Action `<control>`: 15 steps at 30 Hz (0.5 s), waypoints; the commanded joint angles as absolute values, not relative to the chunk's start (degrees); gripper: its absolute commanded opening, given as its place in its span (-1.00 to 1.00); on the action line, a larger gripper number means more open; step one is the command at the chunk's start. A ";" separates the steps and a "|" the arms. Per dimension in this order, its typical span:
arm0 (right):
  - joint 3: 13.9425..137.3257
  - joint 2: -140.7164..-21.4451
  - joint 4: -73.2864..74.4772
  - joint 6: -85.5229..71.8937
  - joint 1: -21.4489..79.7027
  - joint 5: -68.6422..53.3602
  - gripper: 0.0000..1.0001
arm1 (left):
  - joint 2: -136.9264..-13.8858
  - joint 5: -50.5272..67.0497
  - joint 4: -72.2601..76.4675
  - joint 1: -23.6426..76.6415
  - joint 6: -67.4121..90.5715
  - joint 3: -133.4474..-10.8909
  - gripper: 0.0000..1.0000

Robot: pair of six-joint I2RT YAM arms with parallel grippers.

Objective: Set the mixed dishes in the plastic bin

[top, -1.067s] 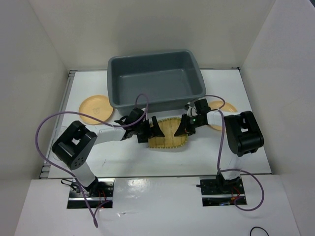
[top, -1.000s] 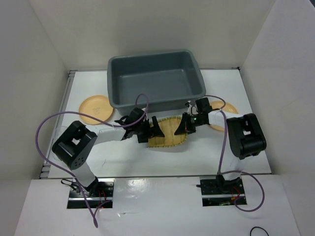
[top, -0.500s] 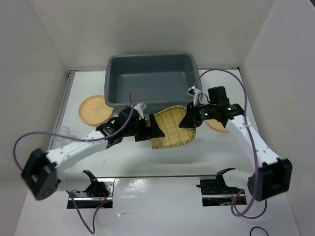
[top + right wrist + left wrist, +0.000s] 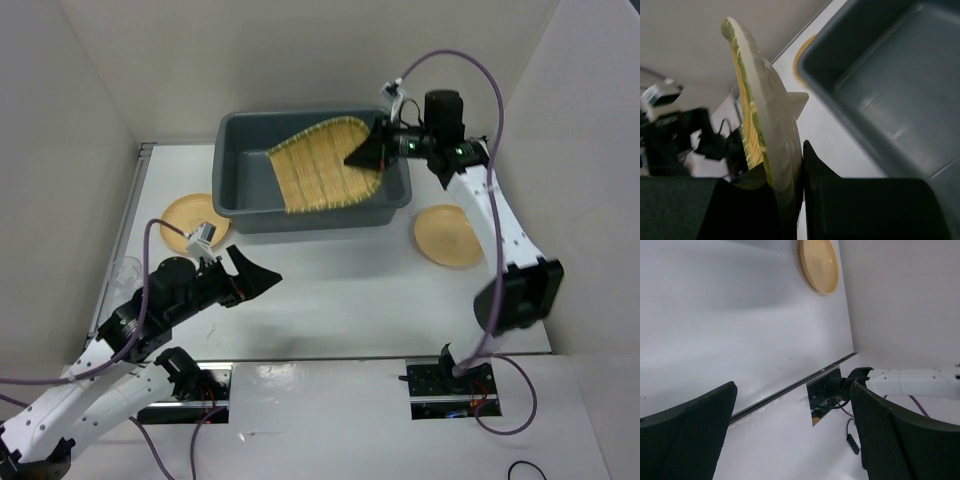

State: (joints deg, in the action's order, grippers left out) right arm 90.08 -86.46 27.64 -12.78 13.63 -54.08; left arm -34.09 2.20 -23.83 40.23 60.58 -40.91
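At the far left, a small clear cup [image 4: 125,268] is sitting on the white table [image 4: 330,300], too faint for any detail to be made out. Just beyond it, a round pale-orange plate [image 4: 190,220] is lying flat on the table, close beside the left end of the bin and apart from both arms.

The left gripper [image 4: 255,272] is hovering over bare table in front of the bin. Its jaws are standing wide apart and are holding nothing.

The large dark grey rectangular plastic bin [image 4: 300,218] is standing at the back centre of the table. The flat woven yellow bamboo tray [image 4: 325,165] is hanging tilted over the bin's open interior, with its lower edge overlapping the near wall in the overhead view. Whether the tray is touching the bin cannot be told.

The right gripper [image 4: 372,150] is clamping the tray's right edge — the wrist view shows the tray edge-on, pinched between the two fingers.

At the right, a second round pale-orange plate [image 4: 450,235] is lying flat on the table, just off the bin's right end.
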 commanded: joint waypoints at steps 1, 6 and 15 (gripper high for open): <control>103.76 -99.25 20.73 -16.70 12.04 -52.48 -1.00 | -30.15 -1.75 -28.38 39.55 62.75 -40.52 1.00; 115.57 -113.01 20.39 -17.23 10.63 -51.94 -1.00 | -29.36 -1.76 -31.28 39.55 61.52 -42.10 1.00; 117.42 -121.02 20.04 -15.46 11.16 -49.75 -1.00 | -35.14 -3.52 -33.05 39.55 57.31 -46.22 1.00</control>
State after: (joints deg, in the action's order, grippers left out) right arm 112.86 -123.00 24.03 -14.41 10.63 -48.77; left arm -33.26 -2.31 -33.10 39.88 60.07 -43.05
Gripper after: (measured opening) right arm 0.194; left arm 1.001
